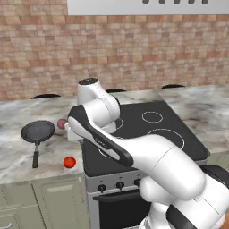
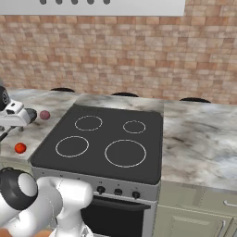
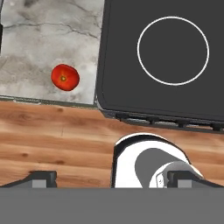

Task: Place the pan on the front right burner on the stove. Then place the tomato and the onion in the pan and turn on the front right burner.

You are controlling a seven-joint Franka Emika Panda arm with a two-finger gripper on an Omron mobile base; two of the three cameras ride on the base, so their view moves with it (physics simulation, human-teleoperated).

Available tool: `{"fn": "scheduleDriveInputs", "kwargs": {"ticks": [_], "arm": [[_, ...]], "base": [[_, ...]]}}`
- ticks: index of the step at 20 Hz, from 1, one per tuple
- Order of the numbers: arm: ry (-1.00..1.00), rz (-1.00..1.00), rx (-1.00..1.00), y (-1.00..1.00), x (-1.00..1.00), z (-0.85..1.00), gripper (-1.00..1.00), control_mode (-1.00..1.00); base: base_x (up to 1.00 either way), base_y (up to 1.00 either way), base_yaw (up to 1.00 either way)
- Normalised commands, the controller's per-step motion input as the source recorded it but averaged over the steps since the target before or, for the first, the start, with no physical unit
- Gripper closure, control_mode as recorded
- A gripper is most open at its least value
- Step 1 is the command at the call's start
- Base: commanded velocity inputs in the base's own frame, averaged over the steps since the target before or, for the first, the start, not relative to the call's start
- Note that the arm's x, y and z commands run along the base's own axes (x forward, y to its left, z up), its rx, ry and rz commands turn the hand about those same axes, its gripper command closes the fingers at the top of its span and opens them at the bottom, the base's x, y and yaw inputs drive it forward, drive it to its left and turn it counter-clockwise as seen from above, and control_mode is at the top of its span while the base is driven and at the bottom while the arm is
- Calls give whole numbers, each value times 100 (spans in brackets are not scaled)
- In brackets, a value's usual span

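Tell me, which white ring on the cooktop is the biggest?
The front right burner, nearest the knobs on the right; the other three rings are visibly smaller.

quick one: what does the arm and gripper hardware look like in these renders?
The arm has glossy white rounded link shells with dark grey to black joint bands and end caps. No cables are visible. The gripper is a two-finger type with small dark, blocky finger tips in the hand view.
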Motion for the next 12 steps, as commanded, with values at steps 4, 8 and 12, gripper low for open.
{"fn": "scheduleDriveInputs", "kwargs": {"ticks": [4, 8, 12], "arm": [[3, 0, 0, 10, 7, -9, -100, -100], [3, 0, 0, 12, 2, -5, -100, -100], [4, 0, 0, 14, 0, -3, -100, -100]], "base": [[0, 0, 0], [0, 0, 0], [0, 0, 0]]}}
